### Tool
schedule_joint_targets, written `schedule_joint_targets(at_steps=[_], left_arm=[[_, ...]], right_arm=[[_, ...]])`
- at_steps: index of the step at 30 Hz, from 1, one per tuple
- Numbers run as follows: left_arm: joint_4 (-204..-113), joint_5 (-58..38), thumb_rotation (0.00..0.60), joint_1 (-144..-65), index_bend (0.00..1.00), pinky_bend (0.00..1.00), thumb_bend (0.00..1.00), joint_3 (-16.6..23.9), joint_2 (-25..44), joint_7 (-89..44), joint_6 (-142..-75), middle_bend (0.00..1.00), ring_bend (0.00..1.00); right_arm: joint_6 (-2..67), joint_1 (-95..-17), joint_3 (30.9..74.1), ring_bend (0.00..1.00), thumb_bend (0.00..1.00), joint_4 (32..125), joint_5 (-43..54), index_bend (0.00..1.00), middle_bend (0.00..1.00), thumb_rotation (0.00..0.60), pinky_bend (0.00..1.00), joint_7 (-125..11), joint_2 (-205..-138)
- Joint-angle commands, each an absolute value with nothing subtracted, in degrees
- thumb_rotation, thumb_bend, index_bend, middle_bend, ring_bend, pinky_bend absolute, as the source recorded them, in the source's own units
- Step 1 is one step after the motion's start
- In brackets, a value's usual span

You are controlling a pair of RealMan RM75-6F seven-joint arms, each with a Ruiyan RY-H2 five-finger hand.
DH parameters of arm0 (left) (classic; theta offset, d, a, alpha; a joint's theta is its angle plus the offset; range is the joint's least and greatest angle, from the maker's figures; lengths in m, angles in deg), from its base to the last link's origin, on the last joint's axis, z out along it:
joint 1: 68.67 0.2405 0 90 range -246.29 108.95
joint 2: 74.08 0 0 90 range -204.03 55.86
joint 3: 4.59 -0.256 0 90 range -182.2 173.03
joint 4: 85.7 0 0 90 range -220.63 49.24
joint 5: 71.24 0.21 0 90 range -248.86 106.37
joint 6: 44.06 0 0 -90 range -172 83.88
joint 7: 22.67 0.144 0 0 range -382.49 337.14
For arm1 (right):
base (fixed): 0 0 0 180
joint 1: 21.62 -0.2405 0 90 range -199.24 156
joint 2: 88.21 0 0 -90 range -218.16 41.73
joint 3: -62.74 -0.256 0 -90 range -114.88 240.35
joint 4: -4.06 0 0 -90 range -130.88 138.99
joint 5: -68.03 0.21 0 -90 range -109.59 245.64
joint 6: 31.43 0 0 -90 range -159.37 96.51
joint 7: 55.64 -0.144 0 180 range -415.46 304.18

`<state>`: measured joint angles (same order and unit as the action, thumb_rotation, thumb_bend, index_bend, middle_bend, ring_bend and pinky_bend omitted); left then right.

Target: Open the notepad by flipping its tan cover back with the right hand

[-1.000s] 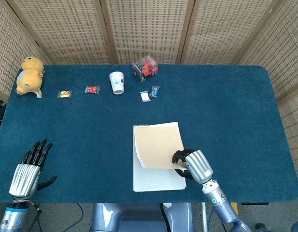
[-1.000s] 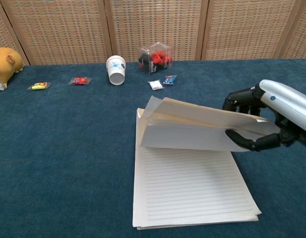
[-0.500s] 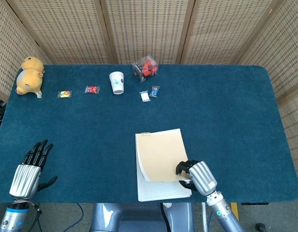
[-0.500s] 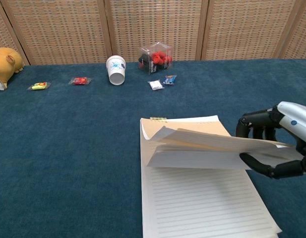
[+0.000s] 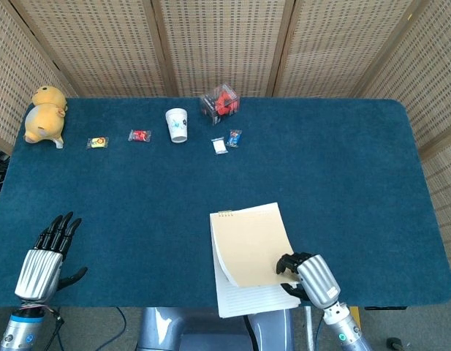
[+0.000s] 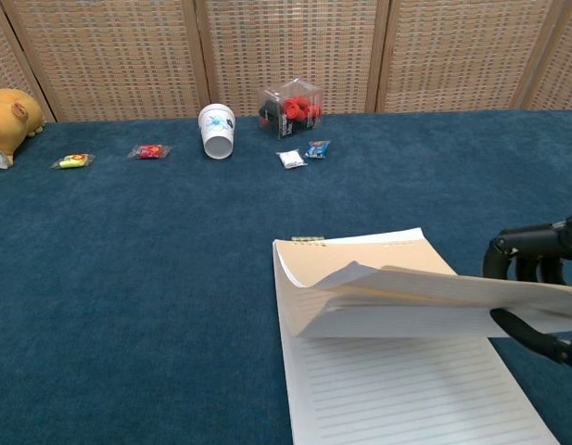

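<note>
— Notepad [image 5: 251, 256] position, please?
— It lies at the near edge of the table [image 5: 342, 168], right of the middle, and its lower end reaches past the table edge in the head view. The tan cover [image 5: 254, 245] is lifted off the lined pages [image 6: 406, 399], together with a few sheets curling under it.
— Who is lifting it?
— The right hand [image 5: 307, 272]. Its dark fingers [image 6: 527, 252] pinch the cover's right edge from above and below, holding it clear of the page beneath. The binding end, towards the far side, sits flat on the table.
— And the other hand?
— The left hand [image 5: 48, 252] is at the near left corner, well apart from the notepad, fingers stretched out side by side, thumb out, nothing in it.
— What else is on the table?
— Along the far side, from the left: a yellow plush toy [image 5: 44, 115], a small yellow-wrapped sweet [image 5: 97, 142], a red-wrapped one [image 5: 139, 134], a white paper cup [image 5: 177, 124], a clear box with red pieces inside [image 5: 220, 102], and just in front of that box a white packet [image 5: 219, 145] beside a blue one [image 5: 234, 137]. A wicker screen [image 5: 225, 44] stands behind the table.
</note>
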<state>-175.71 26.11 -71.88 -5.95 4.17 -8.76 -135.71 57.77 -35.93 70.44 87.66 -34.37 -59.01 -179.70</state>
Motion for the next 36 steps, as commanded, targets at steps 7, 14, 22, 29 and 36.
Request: schedule_joint_targets(at_steps=[7, 14, 22, 29, 36], left_arm=[[-175.89, 26.38, 0.6, -71.8, 0.0, 0.17, 0.07, -5.95, 3.94, -9.04, -135.98, 0.0, 0.0], [-175.93, 26.34, 0.6, -71.77, 0.0, 0.17, 0.07, -5.9, 3.81, -9.26, -136.04, 0.0, 0.0], [-175.86, 26.42, 0.6, -71.79, 0.0, 0.17, 0.07, -5.92, 3.88, -9.2, -135.96, 0.0, 0.0], [-176.04, 26.45, 0.6, -71.73, 0.0, 0.17, 0.07, -5.8, 3.75, -9.27, -136.17, 0.0, 0.0], [-176.06, 26.17, 0.6, -71.7, 0.0, 0.17, 0.07, -5.6, 3.61, -9.62, -136.23, 0.0, 0.0]], right_arm=[[59.43, -33.42, 72.62, 0.65, 0.63, 87.53, -36.63, 0.76, 0.71, 0.6, 0.74, -58.38, -179.45], [59.28, -32.35, 73.23, 0.65, 0.63, 87.63, -37.08, 0.76, 0.71, 0.6, 0.74, -57.84, -179.29], [59.17, -31.76, 73.06, 0.65, 0.63, 87.95, -37.7, 0.76, 0.71, 0.6, 0.74, -57.56, -179.17], [58.24, -32.63, 71.59, 0.65, 0.63, 89.52, -38.5, 0.76, 0.71, 0.6, 0.74, -56.08, -178.35], [55.51, -36.27, 66.03, 0.65, 0.63, 92.75, -37.45, 0.76, 0.71, 0.6, 0.74, -53.05, -176.62]])
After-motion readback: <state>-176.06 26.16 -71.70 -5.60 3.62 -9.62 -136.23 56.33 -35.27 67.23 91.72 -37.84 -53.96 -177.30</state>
